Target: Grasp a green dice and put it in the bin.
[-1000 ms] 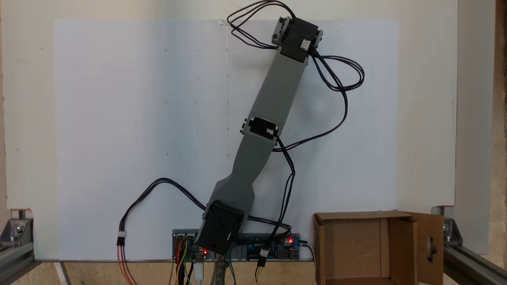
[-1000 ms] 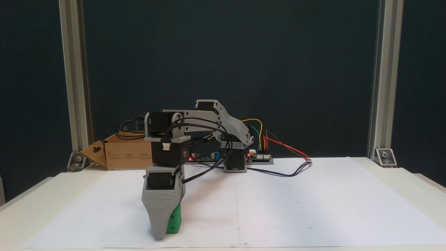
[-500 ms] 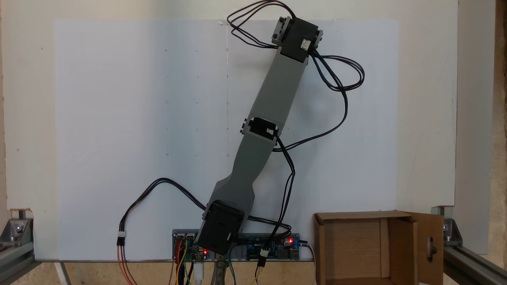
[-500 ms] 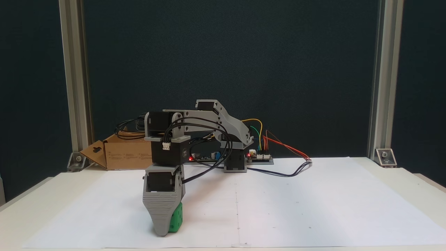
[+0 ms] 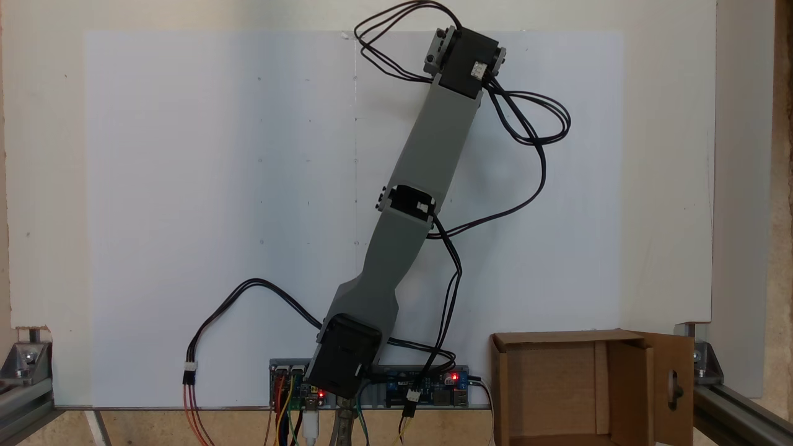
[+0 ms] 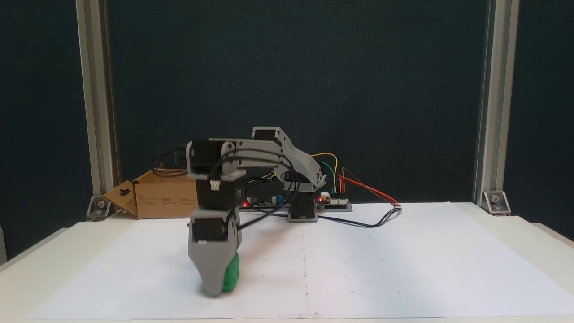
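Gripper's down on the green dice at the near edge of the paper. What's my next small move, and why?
Probably a short straight lift. In a fixed view the gripper hangs low over the paper with the green dice against its jaw, seemingly gripped. The bin sits beside the base, so clear the paper before swinging.

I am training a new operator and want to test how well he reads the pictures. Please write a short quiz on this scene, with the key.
1. True or false: the box is closed on top.
2. Where is the dice? A: at the tip of the gripper. B: on the flap. C: in the box.
3. Which shape is cut out of the side flap of the box?

Key: 1 false; 2 A; 3 a keyhole.
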Controlling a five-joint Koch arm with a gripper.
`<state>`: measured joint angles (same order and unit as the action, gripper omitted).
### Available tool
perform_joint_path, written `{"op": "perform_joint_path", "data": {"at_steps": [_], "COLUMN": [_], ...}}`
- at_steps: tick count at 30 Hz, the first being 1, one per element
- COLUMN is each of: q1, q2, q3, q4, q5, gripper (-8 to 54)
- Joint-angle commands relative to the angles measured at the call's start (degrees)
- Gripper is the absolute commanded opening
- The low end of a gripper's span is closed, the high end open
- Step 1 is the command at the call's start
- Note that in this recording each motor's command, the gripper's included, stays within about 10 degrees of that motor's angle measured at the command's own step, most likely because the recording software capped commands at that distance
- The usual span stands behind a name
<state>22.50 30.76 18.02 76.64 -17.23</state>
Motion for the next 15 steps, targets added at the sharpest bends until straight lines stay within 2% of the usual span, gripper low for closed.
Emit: {"op": "perform_joint_path", "data": {"at_steps": [1,9,15], "q1": [0.00,0.53,2.99], "q2": [7.47,22.59,38.32], "q3": [-3.16,2.90,23.47], "q4": [6.86,9.23,-2.46], "q5": [4.13,4.04,3.69], "gripper": [12.2,12.2,12.2]}}
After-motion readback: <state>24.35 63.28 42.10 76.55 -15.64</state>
